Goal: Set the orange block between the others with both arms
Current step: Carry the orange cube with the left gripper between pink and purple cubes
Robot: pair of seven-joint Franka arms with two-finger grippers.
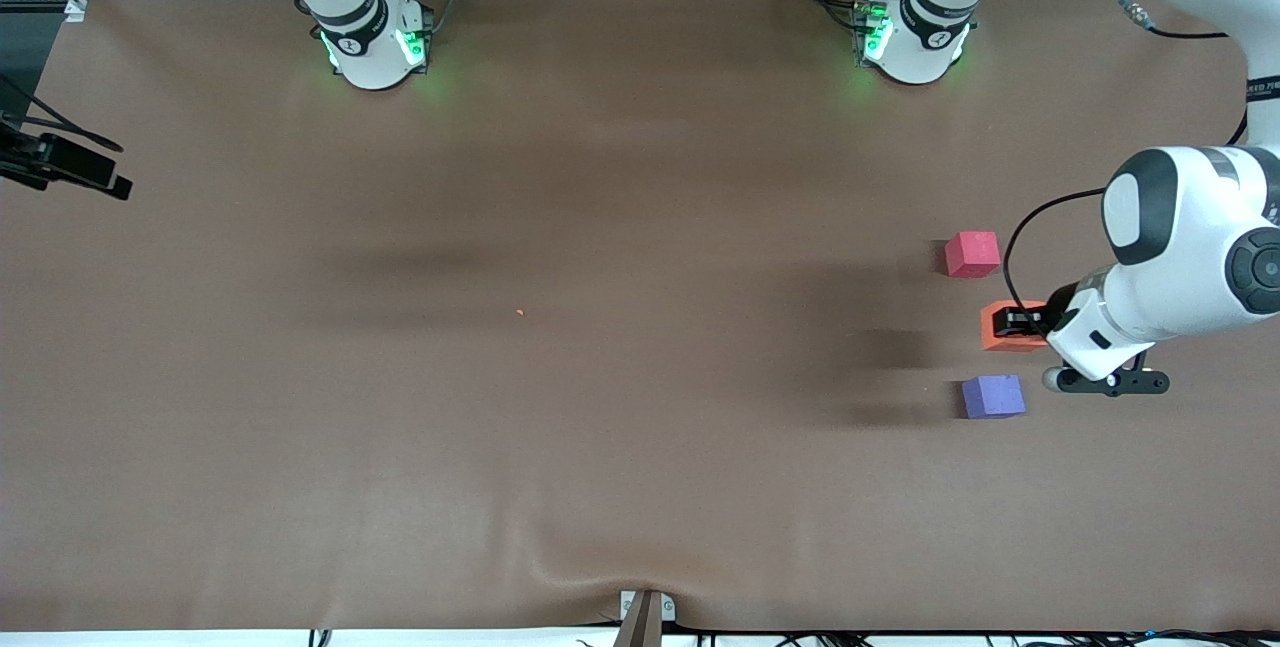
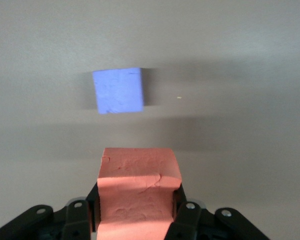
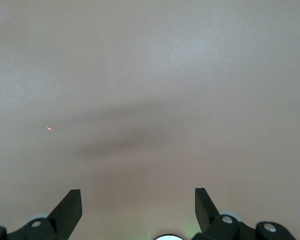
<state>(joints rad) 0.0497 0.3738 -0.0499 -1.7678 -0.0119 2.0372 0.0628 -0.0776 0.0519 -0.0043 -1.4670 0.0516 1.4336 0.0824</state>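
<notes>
The left end effector [image 1: 1012,323] is at the left arm's end of the desk [image 1: 600,427], clenched on the orange block [image 1: 1000,339], which sits between its two black fingers [image 2: 182,215]. In the left wrist view the block [image 2: 137,192] fills the gap between the fingers and its top face is creased. From the front view I cannot tell whether the block touches the desk or is just above it.

The orange block lies in line with the other two cubes. The pinkish-red cube [image 1: 972,254] rests on the desk farther from the front camera than the orange block, and the purple-blue cube [image 1: 993,396] rests nearer to that camera. All three are near one another but apart, with brown desk showing between each pair. In the left wrist view the purple-blue cube [image 2: 118,90] stands clear of the held block, with bare desk between them.

The left arm [image 1: 1190,257] reaches in from the left arm's end of the desk, its white wrist just beside the orange block.

The right end effector [image 3: 137,207] is released, its fingers [image 3: 69,207] standing wide apart over bare desk, and nothing lies between them. A tiny orange speck [image 3: 49,128] lies on the desk under it, also seen near the middle of the desk in the front view [image 1: 520,312]. The right arm waits
</notes>
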